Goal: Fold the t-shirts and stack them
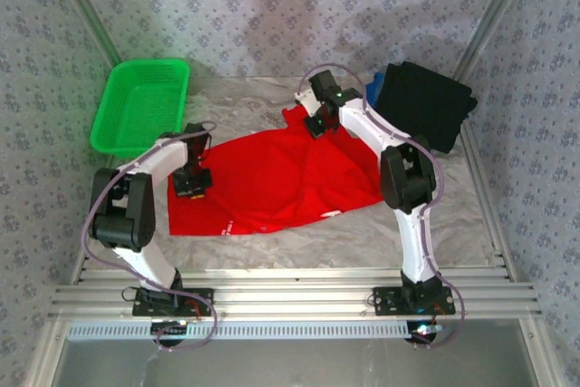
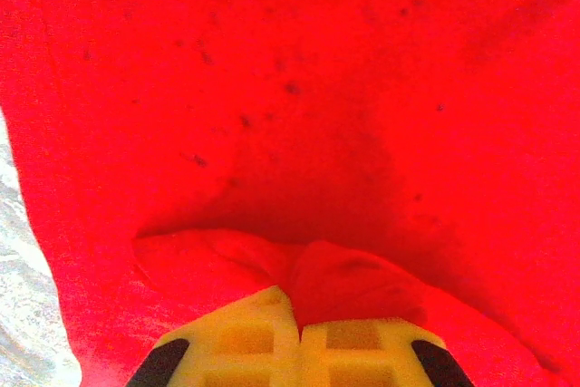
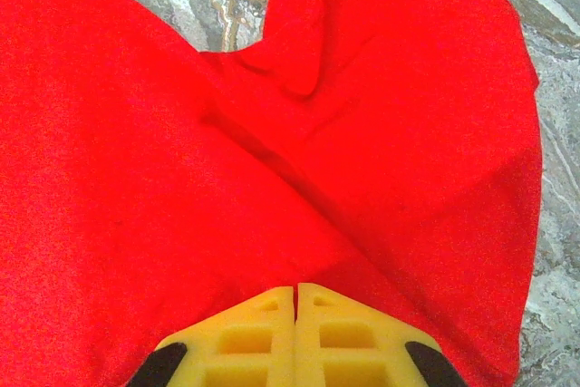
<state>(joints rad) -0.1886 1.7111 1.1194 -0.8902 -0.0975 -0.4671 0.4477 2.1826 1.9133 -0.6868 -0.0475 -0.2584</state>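
Cloth sits pinched tight — left gripper point(image 2: 297, 319) at the left side of the red shirt point(image 1: 272, 183), right gripper point(image 3: 295, 298) at its far edge — likely for folding.

The table point(image 1: 362, 233) bears a red t-shirt point(image 1: 272, 178), green basket point(image 1: 107, 117), black t-shirt point(image 1: 426, 106).

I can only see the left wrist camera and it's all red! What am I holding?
Observer: Your left fingers are shut on a red shirt, near its left edge. It's spread on the table.
Kid: What's my other arm doing?
Observer: The right fingers are shut on the shirt's far edge.
Kid: Any more shirts?
Observer: A folded black shirt sits at the far right corner.
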